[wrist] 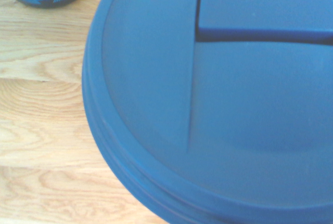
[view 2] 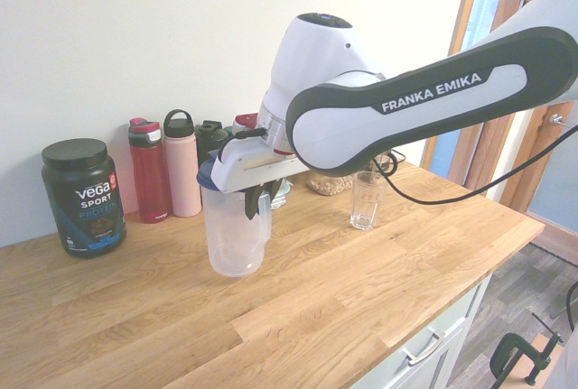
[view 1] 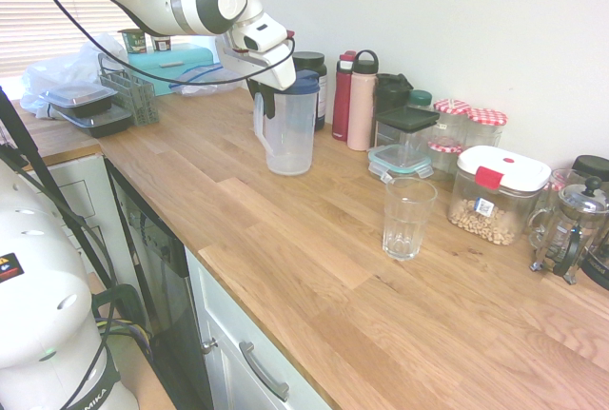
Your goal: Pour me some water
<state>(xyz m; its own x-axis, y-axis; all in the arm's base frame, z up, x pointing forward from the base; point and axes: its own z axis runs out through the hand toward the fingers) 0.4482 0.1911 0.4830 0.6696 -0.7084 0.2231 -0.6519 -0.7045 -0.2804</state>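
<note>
Arm at pitcher, glass apart on table.
White arm reaches over the wooden table (view 1: 314, 267), wrist bent steeply downward; gripper (view 2: 256, 201) clenched on the handle of the clear pitcher (view 1: 288, 134), which is held upright, blue lid (wrist: 218, 104) on. Empty drinking glass (view 1: 408, 217) stands well apart, near the lidded food containers (view 1: 498, 193). Protein tub (view 2: 81, 196) and bottles (view 2: 167, 163) line the wall.

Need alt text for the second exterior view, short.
A white robot arm's end effector is shut on the handle of a clear plastic jug with a blue lid, held just above a wooden countertop. An empty clear drinking glass stands apart from it.
</note>
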